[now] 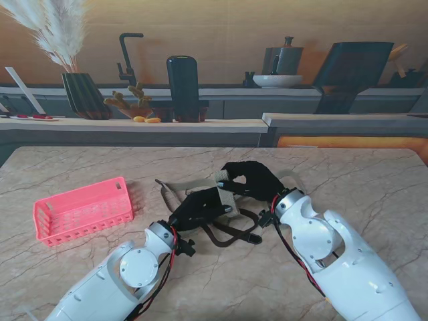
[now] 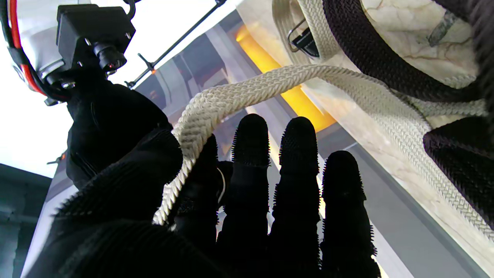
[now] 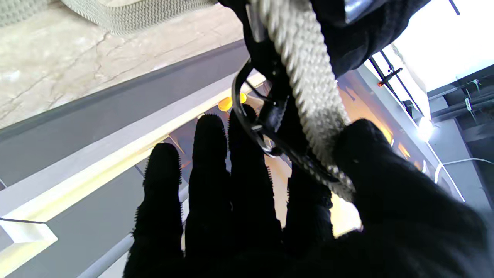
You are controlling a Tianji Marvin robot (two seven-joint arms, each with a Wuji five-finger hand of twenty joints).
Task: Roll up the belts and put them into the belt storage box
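Both white robot arms reach from near me to the middle of the marble table [image 1: 348, 180]. Each black-gloved hand pinches the cream woven belt [image 2: 270, 85]. On the left hand [image 1: 200, 208], thumb and first finger are clamped on it, and the other fingers [image 2: 297, 154] stick out straight. On the right hand [image 1: 249, 179], the thumb presses the belt near its black buckle [image 3: 262, 131]. A dark brown belt [image 1: 231, 233] lies loose under the hands. The pink plastic storage box [image 1: 83, 210] sits well apart on the left, with no belt inside. I think rolling has barely started.
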